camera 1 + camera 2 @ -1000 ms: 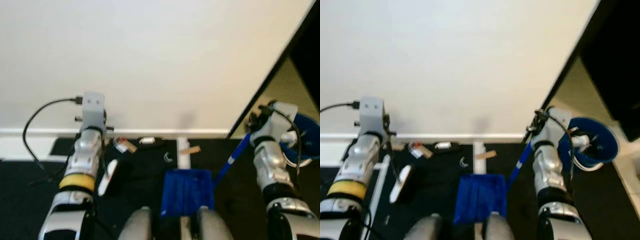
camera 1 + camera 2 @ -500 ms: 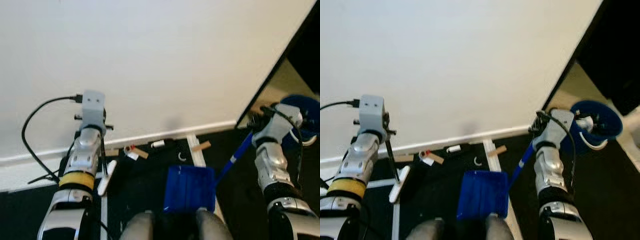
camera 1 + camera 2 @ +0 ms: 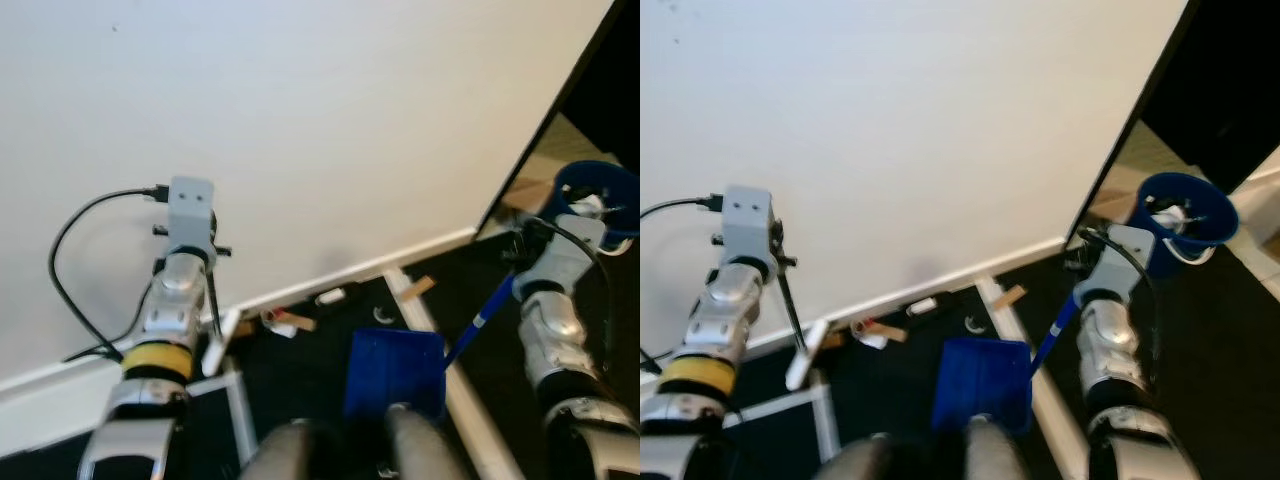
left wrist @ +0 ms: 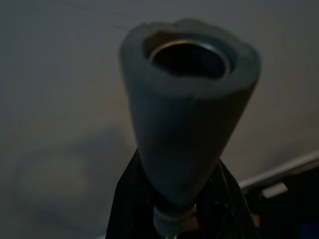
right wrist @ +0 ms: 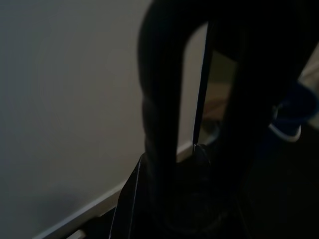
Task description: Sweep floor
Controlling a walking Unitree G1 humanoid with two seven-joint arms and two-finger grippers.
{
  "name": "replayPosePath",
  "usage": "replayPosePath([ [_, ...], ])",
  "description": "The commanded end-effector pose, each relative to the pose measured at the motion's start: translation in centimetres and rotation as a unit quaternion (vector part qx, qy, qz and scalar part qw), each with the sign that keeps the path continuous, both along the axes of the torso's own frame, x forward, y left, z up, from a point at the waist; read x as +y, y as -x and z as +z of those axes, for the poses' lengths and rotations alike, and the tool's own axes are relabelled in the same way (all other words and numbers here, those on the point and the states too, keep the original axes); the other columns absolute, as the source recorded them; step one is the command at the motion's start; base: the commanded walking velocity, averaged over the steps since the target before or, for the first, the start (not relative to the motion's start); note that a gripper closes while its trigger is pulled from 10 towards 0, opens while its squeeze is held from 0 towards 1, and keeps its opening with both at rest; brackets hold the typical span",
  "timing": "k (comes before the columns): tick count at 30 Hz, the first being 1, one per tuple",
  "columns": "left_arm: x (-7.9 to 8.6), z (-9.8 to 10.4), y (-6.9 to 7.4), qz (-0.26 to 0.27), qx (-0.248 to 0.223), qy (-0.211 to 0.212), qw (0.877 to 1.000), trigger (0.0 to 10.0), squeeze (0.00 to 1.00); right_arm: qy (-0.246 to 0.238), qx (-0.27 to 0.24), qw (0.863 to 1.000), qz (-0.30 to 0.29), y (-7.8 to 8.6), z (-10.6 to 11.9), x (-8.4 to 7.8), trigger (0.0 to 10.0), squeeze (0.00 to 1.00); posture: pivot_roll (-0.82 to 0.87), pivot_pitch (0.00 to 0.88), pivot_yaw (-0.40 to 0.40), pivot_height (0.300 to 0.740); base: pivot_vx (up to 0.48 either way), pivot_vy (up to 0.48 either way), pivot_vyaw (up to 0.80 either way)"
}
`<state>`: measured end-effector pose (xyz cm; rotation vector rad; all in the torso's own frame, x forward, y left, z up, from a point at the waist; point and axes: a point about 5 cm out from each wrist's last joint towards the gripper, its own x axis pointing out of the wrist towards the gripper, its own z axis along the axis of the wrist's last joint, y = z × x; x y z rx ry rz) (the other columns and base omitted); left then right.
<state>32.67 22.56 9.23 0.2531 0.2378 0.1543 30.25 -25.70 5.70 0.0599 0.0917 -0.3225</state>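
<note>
My left gripper (image 4: 174,204) is shut on the grey grip (image 4: 189,114) of a broom. Its thin black rod (image 3: 210,300) runs down to a white brush head (image 3: 215,345) by the baseboard. My right gripper (image 3: 527,248) is shut on the blue handle (image 3: 487,312) of a blue dustpan (image 3: 395,372), which lies flat on the dark floor in front of my knees. Litter lies between the dustpan and the wall: a wooden piece (image 3: 420,288), a white piece (image 3: 330,296), a red and white scrap (image 3: 285,321) and a small curved ring (image 3: 383,316).
A white wall with a baseboard (image 3: 300,290) stands close ahead. White tape lines (image 3: 470,400) cross the dark floor. A blue bucket (image 3: 1185,205) stands at the right, past a dark door edge (image 3: 555,110). A black cable (image 3: 70,260) loops off my left wrist.
The whole picture has tilted and shifted, so the camera has turned. Both grippers keep their holds. The brush head now sits closer to the baseboard, and the bucket shows higher at the right.
</note>
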Motion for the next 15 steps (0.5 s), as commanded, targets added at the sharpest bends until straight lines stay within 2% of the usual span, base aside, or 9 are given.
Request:
replayPosePath([
  [1,1.0,0.6,0.3,0.023,-0.024,-0.005,0.999,10.0,0.00,0.014,-0.026,1.000,-0.005,-0.5,1.3,-0.7,10.0,0.00,0.05,0.052,0.007,0.740,0.000,0.000,0.00],
  [3,1.5,0.8,0.4,0.044,-0.036,0.001,0.998,10.0,0.00,0.018,-0.033,0.999,-0.006,-0.6,1.7,-1.1,10.0,0.00,0.05,0.051,0.007,0.740,0.000,0.000,0.00],
  [6,2.6,1.1,0.8,0.052,-0.058,-0.030,0.996,10.0,0.00,0.036,-0.031,0.999,0.001,-1.1,2.2,-1.4,10.0,0.00,0.06,0.057,-0.002,0.740,0.000,0.000,0.00],
  [15,3.1,0.9,1.0,0.045,-0.052,-0.032,0.997,10.0,0.00,0.050,-0.011,0.999,0.008,-1.5,2.4,-2.1,10.0,0.00,0.06,0.081,-0.018,0.740,0.000,0.000,0.00],
])
